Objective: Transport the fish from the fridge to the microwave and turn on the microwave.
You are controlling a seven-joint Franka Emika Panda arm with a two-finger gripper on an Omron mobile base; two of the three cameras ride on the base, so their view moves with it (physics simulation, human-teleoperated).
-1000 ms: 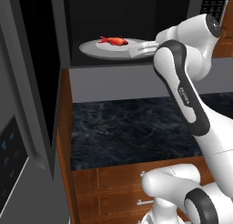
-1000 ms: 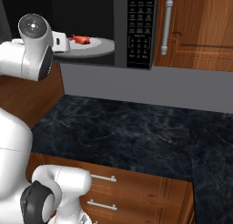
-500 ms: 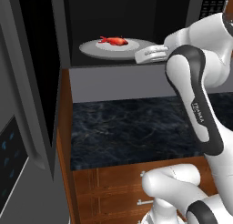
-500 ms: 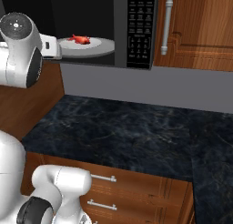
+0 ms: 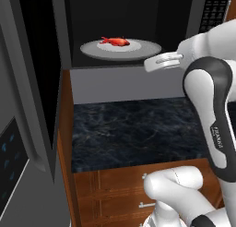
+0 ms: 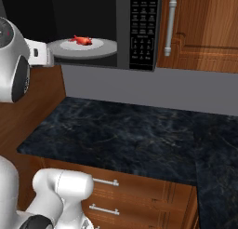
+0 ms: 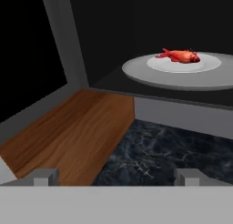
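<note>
The red-orange fish (image 5: 116, 40) (image 6: 81, 39) (image 7: 180, 55) lies on the round grey turntable (image 5: 138, 50) (image 6: 100, 49) (image 7: 182, 79) inside the microwave (image 6: 142, 30), whose cavity stands open. Its dark door (image 5: 37, 74) (image 7: 32, 45) is swung out to the left. My gripper (image 5: 156, 62) (image 7: 116, 177) hangs open and empty just outside the cavity, in front of the turntable's right rim and apart from the fish. The black keypad (image 5: 214, 9) is to the right of the cavity. The fridge is partly in view at the lower left of the left base view.
A dark marble counter (image 5: 133, 129) (image 6: 125, 130) runs below the microwave, with wooden drawers (image 6: 139, 195) under it. A wooden cabinet with a bar handle (image 6: 171, 25) stands right of the microwave. A wooden side panel (image 7: 68, 132) borders the counter on the left.
The gripper has drawn back from the turntable's rim, a little right and down in the left base view. The fish has stayed in place on the turntable.
</note>
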